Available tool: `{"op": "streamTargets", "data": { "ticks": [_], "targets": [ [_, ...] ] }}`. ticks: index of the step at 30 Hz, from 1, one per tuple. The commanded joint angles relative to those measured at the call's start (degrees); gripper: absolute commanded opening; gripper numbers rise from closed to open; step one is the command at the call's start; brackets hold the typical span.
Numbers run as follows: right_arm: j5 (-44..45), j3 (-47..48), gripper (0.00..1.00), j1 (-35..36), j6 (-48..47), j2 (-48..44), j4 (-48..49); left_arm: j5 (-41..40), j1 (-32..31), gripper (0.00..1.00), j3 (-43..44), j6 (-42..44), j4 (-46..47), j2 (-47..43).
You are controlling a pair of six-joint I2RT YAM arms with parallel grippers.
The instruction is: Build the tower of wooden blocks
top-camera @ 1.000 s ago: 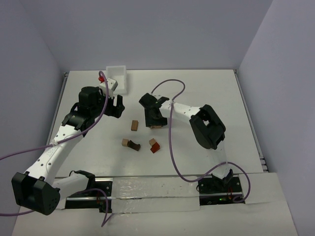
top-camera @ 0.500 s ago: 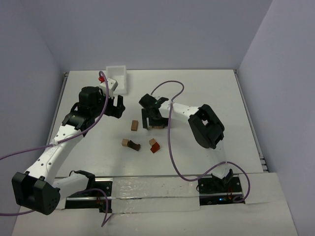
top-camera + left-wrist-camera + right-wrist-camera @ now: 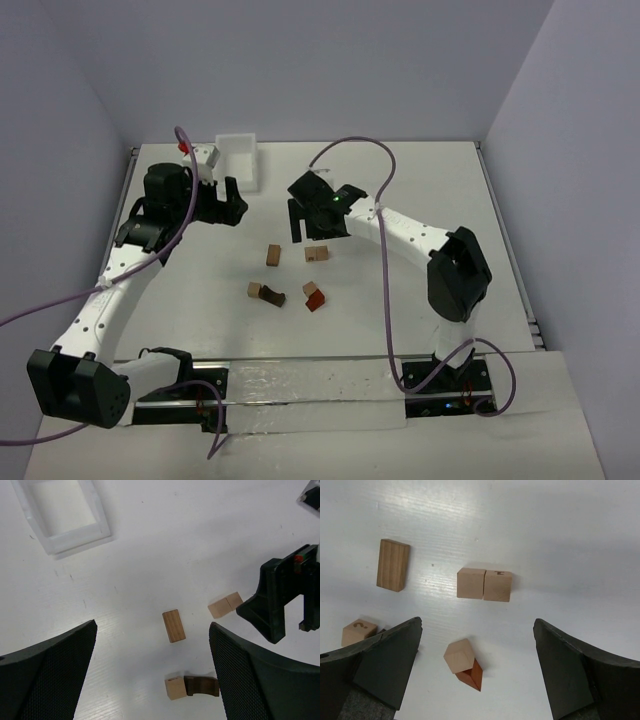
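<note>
The wooden blocks lie loose on the white table [image 3: 420, 190], with no tall stack. A tan oblong block [image 3: 273, 255] [image 3: 173, 625] [image 3: 393, 564] lies left of two tan cubes set side by side [image 3: 317, 254] [image 3: 225, 605] [image 3: 484, 584]. A tan cube [image 3: 255, 291] [image 3: 175, 687] touches a dark brown arch [image 3: 274, 297] [image 3: 201, 685]. Another tan cube [image 3: 461, 655] rests against a reddish-brown block [image 3: 314, 299] [image 3: 474, 675]. My right gripper [image 3: 318, 225] [image 3: 477, 625] is open and empty above the two cubes. My left gripper [image 3: 225, 207] [image 3: 152, 630] is open and empty, high at the back left.
A white rectangular plastic bin [image 3: 240, 158] [image 3: 62, 510] stands at the back left, behind my left gripper. Purple cables loop over both arms. The table's walls rise at the back and both sides.
My right gripper has lifted straight up off the two tan cubes, which now lie uncovered on the table. My left gripper has pulled back and to the left.
</note>
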Motion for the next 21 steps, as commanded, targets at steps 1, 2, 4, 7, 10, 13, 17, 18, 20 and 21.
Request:
{"op": "streamTargets", "data": {
  "ticks": [1,2,4,7,10,13,17,18,20,21],
  "targets": [
    [6.22,4.23,1.00,0.27,-3.15,-3.45,-5.00,2.05,0.22,0.99,2.10,-1.42,-0.30,-0.08],
    [6.41,5.30,1.00,0.27,-3.97,-4.70,-4.91,1.90,0.22,0.99,1.35,-1.35,0.05,-0.07],
    [7.01,5.90,1.00,0.18,-4.60,-6.46,-4.28,-0.03,0.13,0.98,0.21,-1.90,0.45,0.50],
    [7.04,6.30,1.00,-0.54,-6.10,-9.37,-2.71,-4.42,-0.11,0.84,-0.72,-3.70,-1.20,4.09],
    [5.23,5.36,1.00,-4.98,-7.56,-11.39,-1.39,-7.72,-1.42,0.80,-0.93,-5.16,-2.68,9.38],
    [3.20,3.06,1.00,-10.71,-8.47,-13.00,0.15,-8.14,-4.42,0.82,-1.28,-6.35,-3.52,12.95],
    [2.78,-0.07,1.00,-17.02,-9.19,-15.30,1.67,-6.44,-9.70,0.82,-2.49,-8.21,-2.65,16.14],
    [2.70,-0.68,1.00,-18.36,-9.31,-15.70,2.02,-6.38,-10.78,0.82,-2.54,-8.76,-2.61,16.83],
    [2.87,-1.82,1.00,-20.31,-9.48,-16.65,2.75,-5.92,-12.89,0.82,-2.40,-9.47,-2.78,18.93],
    [2.88,-2.34,1.00,-20.90,-9.41,-16.91,2.98,-5.77,-13.58,0.82,-2.40,-9.74,-2.76,19.64]
  ]
}}
